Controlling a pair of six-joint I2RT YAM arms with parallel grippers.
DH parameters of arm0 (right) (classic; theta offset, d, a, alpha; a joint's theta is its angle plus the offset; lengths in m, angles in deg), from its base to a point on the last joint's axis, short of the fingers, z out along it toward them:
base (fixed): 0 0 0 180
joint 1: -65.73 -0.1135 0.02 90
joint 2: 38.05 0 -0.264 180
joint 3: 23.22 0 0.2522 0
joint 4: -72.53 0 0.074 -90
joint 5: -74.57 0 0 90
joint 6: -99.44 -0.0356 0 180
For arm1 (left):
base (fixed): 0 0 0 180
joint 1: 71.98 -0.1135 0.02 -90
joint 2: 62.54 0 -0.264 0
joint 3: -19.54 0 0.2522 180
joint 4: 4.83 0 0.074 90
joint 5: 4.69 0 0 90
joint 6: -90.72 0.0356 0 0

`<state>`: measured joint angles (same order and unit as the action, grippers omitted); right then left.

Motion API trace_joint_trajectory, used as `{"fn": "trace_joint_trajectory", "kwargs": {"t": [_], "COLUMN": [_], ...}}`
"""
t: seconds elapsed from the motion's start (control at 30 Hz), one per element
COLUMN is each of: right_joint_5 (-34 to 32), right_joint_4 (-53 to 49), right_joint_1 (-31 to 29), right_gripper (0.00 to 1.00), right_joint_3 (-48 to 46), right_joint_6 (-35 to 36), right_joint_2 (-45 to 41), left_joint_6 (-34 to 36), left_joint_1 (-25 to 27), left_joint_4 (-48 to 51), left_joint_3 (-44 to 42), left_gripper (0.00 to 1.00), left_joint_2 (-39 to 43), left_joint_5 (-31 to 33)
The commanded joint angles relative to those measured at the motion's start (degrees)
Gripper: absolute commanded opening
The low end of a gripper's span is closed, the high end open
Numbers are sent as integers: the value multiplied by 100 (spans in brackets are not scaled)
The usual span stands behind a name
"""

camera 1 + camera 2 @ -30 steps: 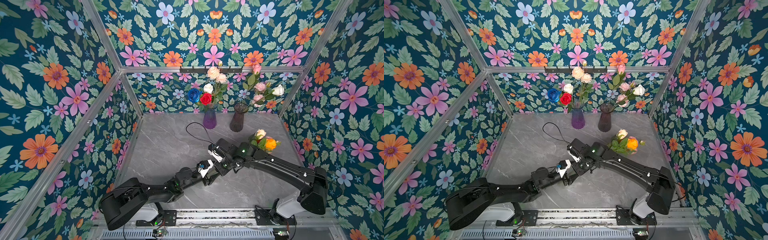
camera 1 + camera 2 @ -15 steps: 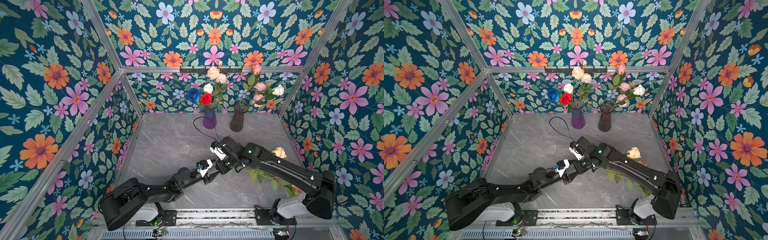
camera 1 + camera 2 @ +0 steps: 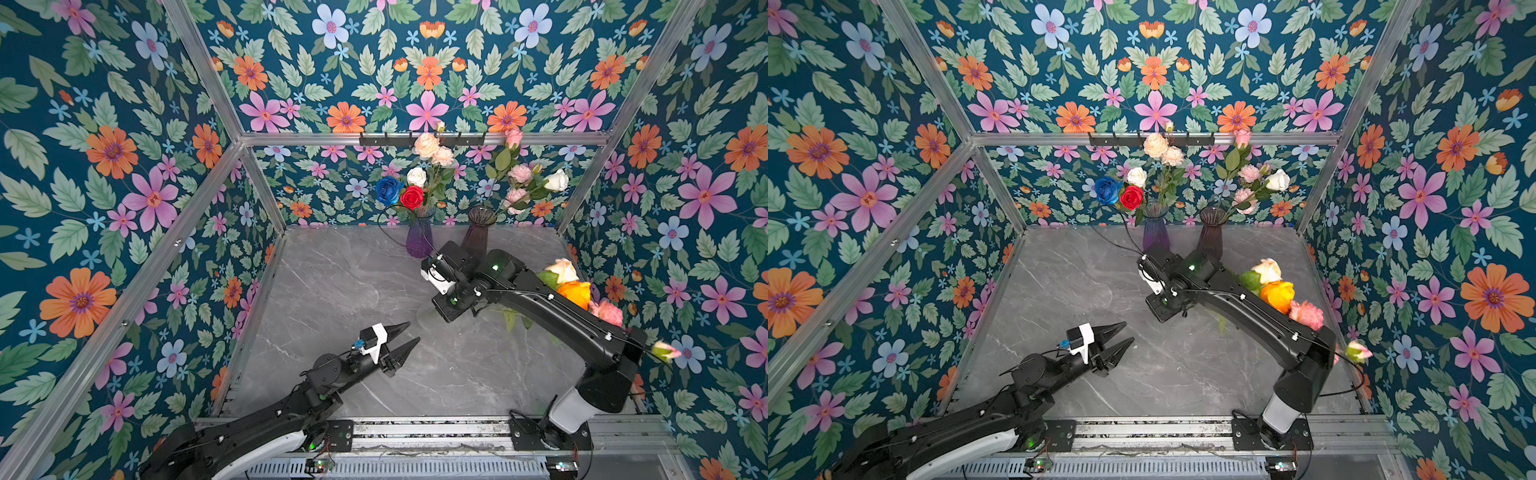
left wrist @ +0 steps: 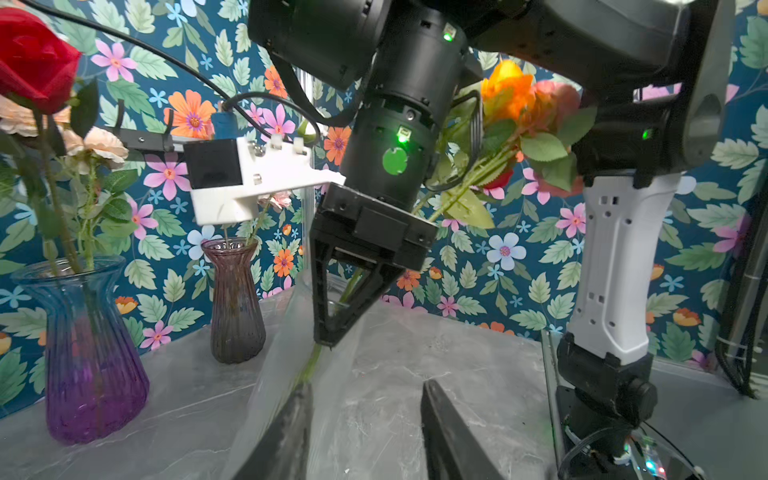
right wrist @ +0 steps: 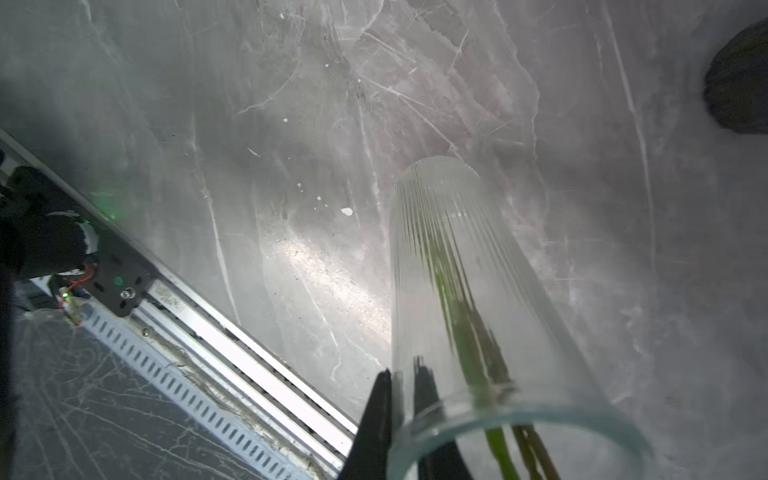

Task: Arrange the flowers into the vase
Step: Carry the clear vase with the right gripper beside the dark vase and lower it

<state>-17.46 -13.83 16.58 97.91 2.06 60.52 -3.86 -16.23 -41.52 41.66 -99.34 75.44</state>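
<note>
Three vases are on the grey marbled table [image 3: 340,282]. Two stand upright at the back, just beside each other near the rear wall. One is a purple vase [image 3: 419,243] holding blue, red, white and peach heads. The other is a dark smoky vase [image 3: 477,232] holding pink and white ones.

The third, a clear vase [image 5: 453,266] of ribbed glass, is further forward, under the wrist of the right arm. The right fingers [image 5: 383,390] point downward and are closed on its rim, one outside the glass wall and one inside. Green stems run down inside the clear vase.

It is tilted, and the flowers [image 3: 577,293] in it lean back over the right arm. A cream head, an orange one and a pink one sit close together beside the forearm, with a small pink bud [image 3: 666,351] farther out by the elbow. Whether the base of the clear vase touches the table cannot be told, because the left wrist view shows the glass only as a blur.

The left fingers [image 3: 402,326] are partly open with a plain gap between them and hold nothing. They hang over bare table toward the front, pointing toward the right fingers but apart from them, with their tips close to the lower end of the clear vase.
</note>
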Motion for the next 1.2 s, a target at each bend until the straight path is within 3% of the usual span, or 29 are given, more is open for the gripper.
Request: {"fn": "trace_joint_trajectory", "kwargs": {"t": [0.0, 0.2, 0.4, 0.47, 0.63, 0.83, 1.17], "right_joint_5": [-426, -285, -547, -912, -1022, -725, -790], "right_joint_4": [-972, -1731, -1890, -1931, -2005, -1875, -1725], "right_joint_1": [74, 243, 256, 265, 432, 974, 1193], "right_gripper": [0, 0, 0, 0, 0, 0, 0], "right_joint_3": [832, 2061, 2008, 1970, 2306, 2836, 3176], "right_joint_6": [656, 1056, 1605, 1959, 2854, 3178, 3401], "right_joint_2": [607, 1576, 1877, 1919, 2136, 2532, 2905], "left_joint_6": [-286, -404, -325, -311, -272, -197, -32], "left_joint_1": [-2, -2, -2, -2, -5, -2, -5], "left_joint_4": [1116, 2360, 2988, 2973, 2816, 2673, 2662], "left_joint_3": [-45, 25, 91, 92, 178, 304, 544], "left_gripper": [42, 36, 33, 33, 33, 33, 33], "left_joint_2": [691, 1833, 2352, 2317, 2044, 1816, 1456], "left_joint_5": [178, 229, 317, 303, 230, 187, 108]}}
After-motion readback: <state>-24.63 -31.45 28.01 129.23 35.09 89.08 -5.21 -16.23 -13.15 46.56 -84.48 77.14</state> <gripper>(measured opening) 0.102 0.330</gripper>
